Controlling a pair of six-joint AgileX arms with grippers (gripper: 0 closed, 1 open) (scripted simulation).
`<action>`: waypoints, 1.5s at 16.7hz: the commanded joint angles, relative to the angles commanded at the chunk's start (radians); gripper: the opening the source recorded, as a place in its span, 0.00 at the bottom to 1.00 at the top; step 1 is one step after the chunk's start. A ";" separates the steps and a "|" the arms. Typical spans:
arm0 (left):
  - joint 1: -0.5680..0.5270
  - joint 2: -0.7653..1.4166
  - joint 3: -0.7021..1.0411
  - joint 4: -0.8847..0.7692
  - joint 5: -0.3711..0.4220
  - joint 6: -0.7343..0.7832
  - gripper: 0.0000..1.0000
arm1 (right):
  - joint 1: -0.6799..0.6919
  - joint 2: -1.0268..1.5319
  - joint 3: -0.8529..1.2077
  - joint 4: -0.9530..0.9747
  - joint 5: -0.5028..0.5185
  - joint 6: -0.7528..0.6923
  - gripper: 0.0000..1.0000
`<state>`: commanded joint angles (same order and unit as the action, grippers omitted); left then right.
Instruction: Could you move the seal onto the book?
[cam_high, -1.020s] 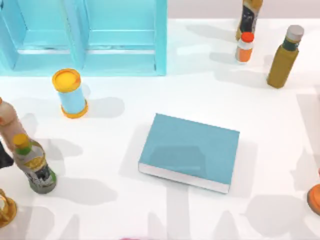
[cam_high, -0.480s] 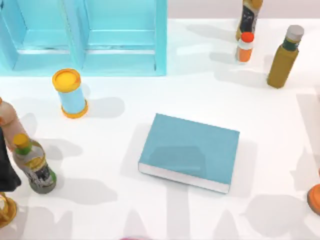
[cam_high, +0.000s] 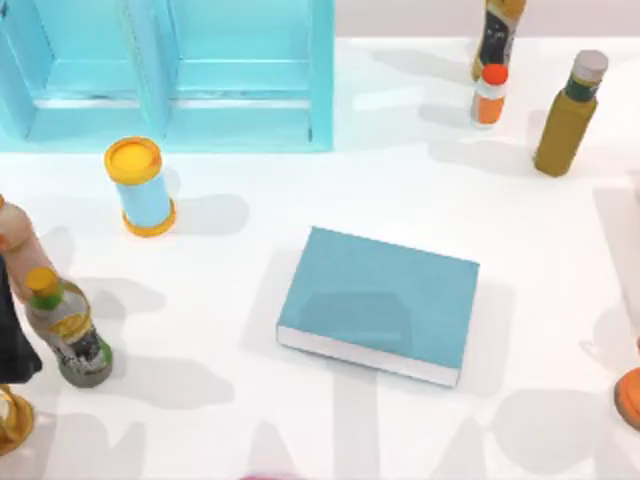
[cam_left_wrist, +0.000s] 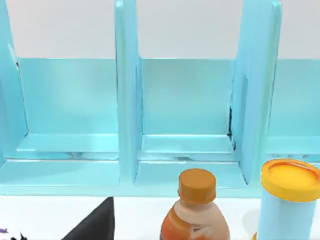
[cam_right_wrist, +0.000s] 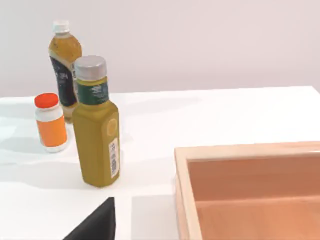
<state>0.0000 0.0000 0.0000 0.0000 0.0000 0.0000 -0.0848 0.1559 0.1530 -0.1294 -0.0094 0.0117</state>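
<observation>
The book (cam_high: 378, 304) lies flat near the middle of the white bench (cam_high: 300, 200), its top bare. Behind it stands the light-blue cabinet (cam_high: 170, 70), its open compartments holding nothing visible. A blue can with a yellow lid (cam_high: 140, 186) stands left of the book; a green-labelled bottle (cam_high: 68, 330) and an orange-capped bottle (cam_left_wrist: 196, 210) crowd the left edge. At far right stand an olive bottle (cam_high: 568, 112), a small orange bottle (cam_high: 489, 94) and a dark-labelled bottle (cam_right_wrist: 64, 67). A wooden box (cam_right_wrist: 250, 190) appears hollow. Whether either hand is spread or closed, I cannot tell.

Bright even light, soft shadows
</observation>
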 joint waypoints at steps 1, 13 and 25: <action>0.000 0.000 0.000 0.000 0.000 0.000 1.00 | -0.027 0.062 0.057 -0.045 -0.003 0.002 1.00; 0.000 0.000 0.000 0.000 0.000 0.000 1.00 | -0.339 1.271 1.169 -0.822 0.008 -0.174 1.00; 0.000 0.000 0.000 0.000 0.000 0.000 1.00 | -0.341 1.763 1.571 -1.247 0.008 -0.422 1.00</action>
<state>0.0000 0.0000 0.0000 0.0000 0.0000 0.0000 -0.4253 1.9191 1.7237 -1.3764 -0.0014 -0.4100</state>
